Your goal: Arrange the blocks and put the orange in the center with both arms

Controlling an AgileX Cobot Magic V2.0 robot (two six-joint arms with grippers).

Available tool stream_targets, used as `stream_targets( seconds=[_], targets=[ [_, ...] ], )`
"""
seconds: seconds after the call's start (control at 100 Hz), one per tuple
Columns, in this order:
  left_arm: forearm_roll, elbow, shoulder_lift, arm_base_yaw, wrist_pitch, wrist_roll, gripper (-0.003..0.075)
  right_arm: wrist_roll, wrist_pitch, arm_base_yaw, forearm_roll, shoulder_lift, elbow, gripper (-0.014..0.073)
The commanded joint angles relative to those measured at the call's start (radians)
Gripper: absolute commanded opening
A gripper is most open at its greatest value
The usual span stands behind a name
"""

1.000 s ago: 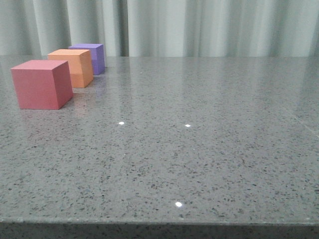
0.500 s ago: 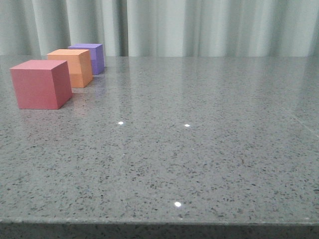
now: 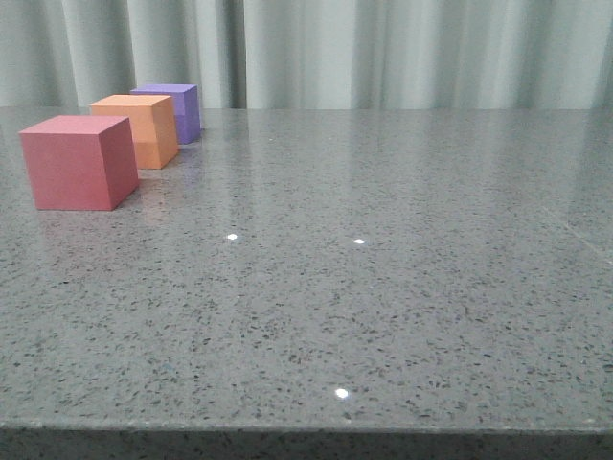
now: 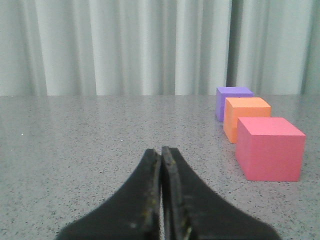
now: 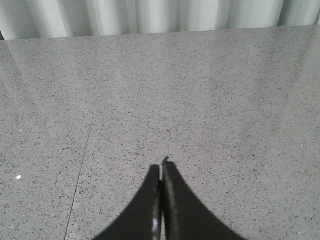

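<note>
Blocks stand in a row near the far left corner of the speckled grey counter [image 3: 383,287]: the pink block [image 3: 77,161] nearest, the orange block [image 3: 139,129] in the middle, the purple block [image 3: 172,110] farthest back by the curtain [image 3: 383,53]. Left tool [image 4: 161,155] is closed on nothing, beside the row and apart from it. Right tool [image 5: 161,172] is likewise closed, over bare counter.

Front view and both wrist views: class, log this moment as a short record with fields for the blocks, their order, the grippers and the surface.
blocks: red-pink cube, orange cube, purple cube
order: one row, red-pink nearest, orange in the middle, purple farthest
left gripper: shut, empty, away from the cubes
right gripper: shut, empty
surface: speckled grey table
</note>
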Motion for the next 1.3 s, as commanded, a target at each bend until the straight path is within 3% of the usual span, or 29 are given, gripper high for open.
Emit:
stream_targets(
  seconds=[0.0, 0.25, 0.44, 0.58, 0.96, 1.29],
  targets=[
    [-0.006, 0.041, -0.031, 0.001, -0.083, -0.002, -0.002, -0.008, -0.077, -0.005, -0.014, 0.003, -0.025, -0.0069],
    [-0.006, 0.041, -0.031, 0.001, -0.083, -0.002, -0.002, -0.008, -0.136, -0.005, -0.014, -0.006, 0.006, -0.0069],
    [-0.006, 0.041, -0.031, 0.001, -0.083, -0.002, -0.002, -0.008, -0.398, -0.004, 0.057, -0.099, 0.179, -0.0069],
    [-0.006, 0.041, -0.031, 0.001, -0.083, -0.002, -0.002, -0.008, -0.515, -0.002, 0.085, -0.195, 0.333, -0.0069],
    [-0.006, 0.041, -0.031, 0.001, -0.083, -0.002, -0.002, -0.008, -0.546, 0.068, 0.089, -0.48, 0.561, -0.0069],
    [-0.006, 0.041, -0.031, 0.001, -0.083, -0.002, -0.002, -0.008, -0.618, 0.066, 0.089, -0.476, 0.572, -0.0069]
  ],
)
